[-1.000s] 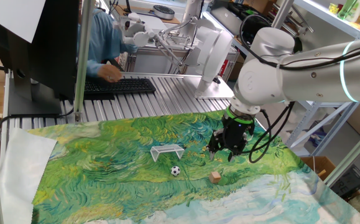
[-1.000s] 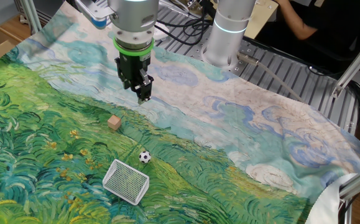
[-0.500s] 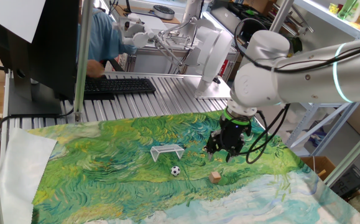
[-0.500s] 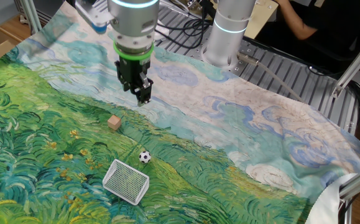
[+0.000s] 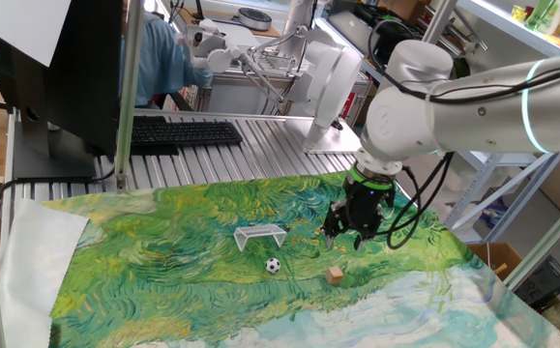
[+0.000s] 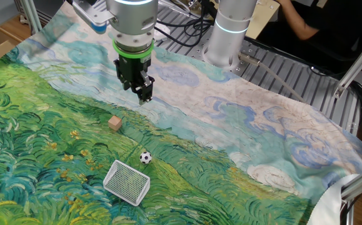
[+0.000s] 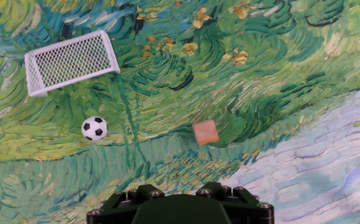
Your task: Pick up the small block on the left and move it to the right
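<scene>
Small block (image 6: pixel 115 122) prob. light, stiff wood: pinch opposite flat faces. Gripper (image 6: pixel 144 95) nearby, empty; jaws about half open.

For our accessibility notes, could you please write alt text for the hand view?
A small tan block lies on a painted green-field cloth, just ahead of the hand's dark body. A miniature soccer ball sits to its left, below a white goal frame.
</scene>
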`<state>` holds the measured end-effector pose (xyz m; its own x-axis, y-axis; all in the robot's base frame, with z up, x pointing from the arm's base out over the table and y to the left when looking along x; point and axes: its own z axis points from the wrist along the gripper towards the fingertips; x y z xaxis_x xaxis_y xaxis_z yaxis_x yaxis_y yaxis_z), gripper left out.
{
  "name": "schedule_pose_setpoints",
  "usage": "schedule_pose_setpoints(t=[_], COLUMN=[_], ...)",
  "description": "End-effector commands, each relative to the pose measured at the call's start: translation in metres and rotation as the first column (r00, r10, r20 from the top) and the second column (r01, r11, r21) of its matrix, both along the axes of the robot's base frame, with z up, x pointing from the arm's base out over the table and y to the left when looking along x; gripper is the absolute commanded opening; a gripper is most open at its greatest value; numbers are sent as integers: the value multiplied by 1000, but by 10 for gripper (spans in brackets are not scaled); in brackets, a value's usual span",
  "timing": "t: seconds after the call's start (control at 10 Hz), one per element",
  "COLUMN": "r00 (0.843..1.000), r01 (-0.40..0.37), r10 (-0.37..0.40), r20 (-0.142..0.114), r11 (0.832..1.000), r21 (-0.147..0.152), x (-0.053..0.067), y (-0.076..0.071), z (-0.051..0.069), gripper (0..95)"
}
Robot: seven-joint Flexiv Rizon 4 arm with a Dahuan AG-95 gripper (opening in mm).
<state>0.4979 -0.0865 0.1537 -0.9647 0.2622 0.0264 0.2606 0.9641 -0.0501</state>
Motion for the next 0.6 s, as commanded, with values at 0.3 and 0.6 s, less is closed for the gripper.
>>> schedule_pose_setpoints(t=[0.3, 0.6], r00=[1000, 1000], r01=[-20, 2], r10=[20, -2], r20=[6, 8], r11=[1000, 1000], r21=[-2, -4], x=[-1, -1], y=[0, 0], z=[0, 0], gripper=[570, 570])
